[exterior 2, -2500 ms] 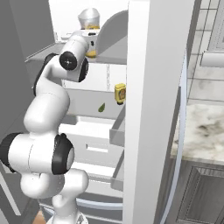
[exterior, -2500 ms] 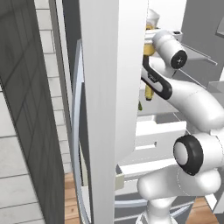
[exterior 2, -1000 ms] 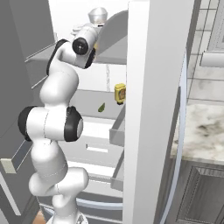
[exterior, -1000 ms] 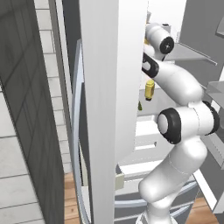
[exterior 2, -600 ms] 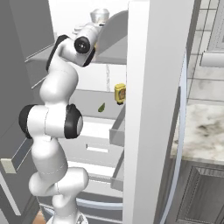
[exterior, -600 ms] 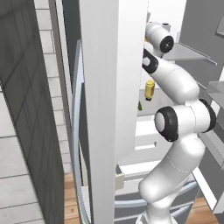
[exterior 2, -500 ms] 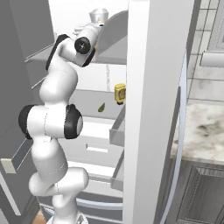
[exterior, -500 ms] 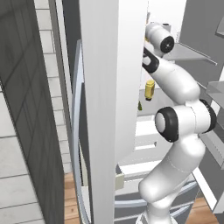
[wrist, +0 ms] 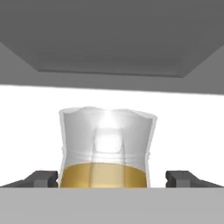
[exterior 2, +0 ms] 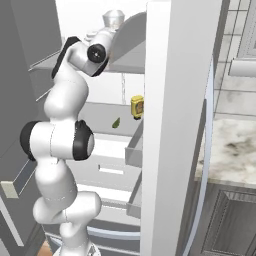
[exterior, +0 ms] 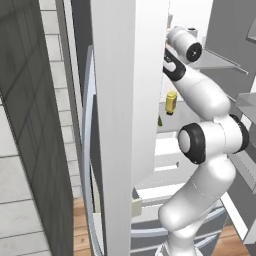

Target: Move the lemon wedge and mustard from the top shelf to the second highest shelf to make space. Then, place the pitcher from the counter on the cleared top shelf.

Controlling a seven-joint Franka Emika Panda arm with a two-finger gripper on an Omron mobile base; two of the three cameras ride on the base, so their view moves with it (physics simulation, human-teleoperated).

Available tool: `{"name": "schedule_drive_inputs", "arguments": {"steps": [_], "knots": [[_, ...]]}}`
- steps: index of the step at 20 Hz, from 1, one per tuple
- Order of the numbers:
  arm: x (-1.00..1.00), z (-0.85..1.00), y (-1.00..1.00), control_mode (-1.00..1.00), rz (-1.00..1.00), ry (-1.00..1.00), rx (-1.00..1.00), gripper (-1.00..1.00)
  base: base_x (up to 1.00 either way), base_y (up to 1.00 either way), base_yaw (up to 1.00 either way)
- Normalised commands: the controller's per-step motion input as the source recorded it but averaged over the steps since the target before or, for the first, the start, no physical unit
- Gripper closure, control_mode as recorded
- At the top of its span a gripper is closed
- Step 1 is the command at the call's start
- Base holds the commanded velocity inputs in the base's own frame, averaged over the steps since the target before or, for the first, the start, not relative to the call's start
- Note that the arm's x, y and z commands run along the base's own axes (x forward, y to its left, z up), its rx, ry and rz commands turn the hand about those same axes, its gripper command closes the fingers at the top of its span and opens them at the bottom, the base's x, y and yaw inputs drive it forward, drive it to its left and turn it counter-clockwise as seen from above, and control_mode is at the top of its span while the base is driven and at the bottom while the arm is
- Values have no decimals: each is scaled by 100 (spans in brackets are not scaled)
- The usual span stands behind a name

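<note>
A clear pitcher (wrist: 107, 148) with amber liquid stands upright on the top shelf (exterior 2: 131, 54); its rim (exterior 2: 114, 18) shows above my hand in the right base view. My gripper (wrist: 112, 177) is open around the pitcher's base, with a clear gap at the right finger and the left finger close beside the glass. One level down, the yellow mustard (exterior 2: 137, 106) and the tiny olive lemon wedge (exterior 2: 116, 123) rest on the second highest shelf (exterior 2: 95, 119). Both also appear past the door edge in the left base view, the mustard (exterior: 171, 102) and the lemon wedge (exterior: 160, 120).
The open white fridge door (exterior 2: 175, 125) stands close to the right of my arm, with grey door bins (exterior 2: 134, 150) on its inner side. White drawers (exterior 2: 110, 170) sit below the shelves. The marbled counter (exterior 2: 235, 150) lies beyond the door.
My jaws have opened off the pitcher, which stays standing on the top shelf. The arm, raised to that shelf earlier, has hardly moved in the last second.
</note>
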Motion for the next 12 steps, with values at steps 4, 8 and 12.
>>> {"name": "schedule_drive_inputs", "arguments": {"steps": [4,8,12], "knots": [[-13,0,1,-100,0,10,-2,-100,0,0,0],[-26,0,16,-100,0,17,-6,-100,0,0,0],[-20,0,35,-100,0,23,-9,-100,0,0,0]]}}
